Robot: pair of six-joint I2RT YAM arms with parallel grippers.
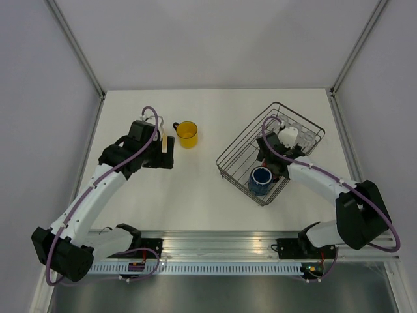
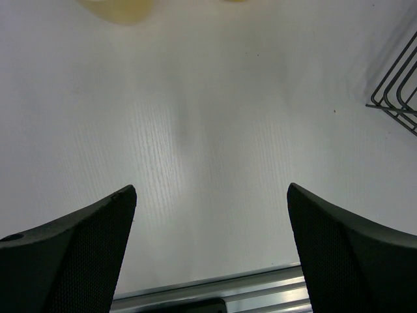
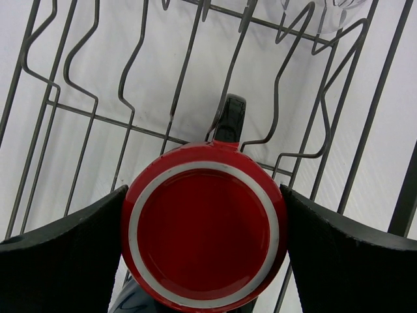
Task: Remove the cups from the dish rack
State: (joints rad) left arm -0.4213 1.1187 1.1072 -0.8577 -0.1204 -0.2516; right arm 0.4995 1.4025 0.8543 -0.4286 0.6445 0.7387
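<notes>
A white counter (image 1: 208, 195) seen from above, with two robot arms bolted at its near edge. On the right side of the counter sits a large dark wire dish rack (image 1: 229, 150), turned at an angle. The right arm reaches into the middle of the rack, while the left arm stretches over the left side of the counter, well apart from the rack.

The left fingers (image 2: 71, 254) are released, spread wide over bare counter with nothing between them.

The right fingers (image 3: 65, 261) flank a red mug (image 3: 205, 231) that stands upside down on the rack's wires, its round base with a pale ring facing up. Each finger sits right at a side of the mug; whether they are grasping it or only touching it cannot be told. A dark glossy piece (image 3: 230, 117) sticks out from the mug's far side.

A dark blue mug (image 1: 261, 179) stands upside down in the near corner of the rack, just beside the right fingers. A bright yellow mug (image 1: 187, 134) stands upright on the counter outside the rack, near the left fingers, with its handle pointing left. A clear glass tumbler (image 1: 290, 135) sits in the far end of the rack.
</notes>
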